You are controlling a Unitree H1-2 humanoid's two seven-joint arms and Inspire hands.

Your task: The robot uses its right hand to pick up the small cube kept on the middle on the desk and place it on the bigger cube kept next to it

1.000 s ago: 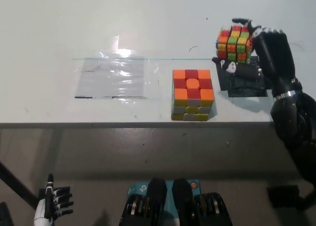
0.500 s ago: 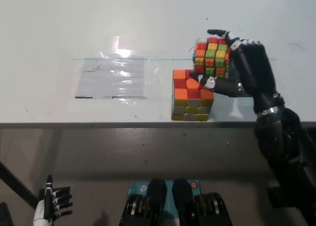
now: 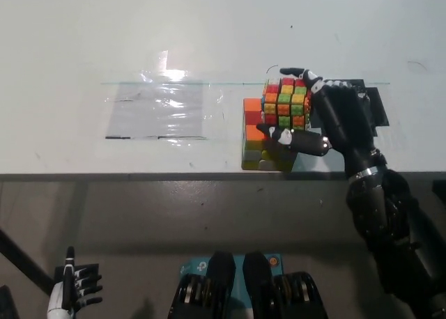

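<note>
A robotics test room or lab is suggested. A plain pale tabletop (image 3: 209, 26) is seen with almost nothing laid on it except a many-coloured cube, a sheet of clear plastic film (image 3: 162, 110) taped flat and a thin line marked across the surface. Below its front edge, a bare grey floor (image 3: 174, 221) is shown. No household or shop furnishings are visible.

The pale matt desk top (image 3: 83, 33) carries a glossy, wrinkled sheet of clear plastic film (image 3: 162, 110). The many-coloured plastic cube on the desk top looks smooth; the held one looks bumpy. The black right hand (image 3: 327, 117) has a matt shell.
</note>
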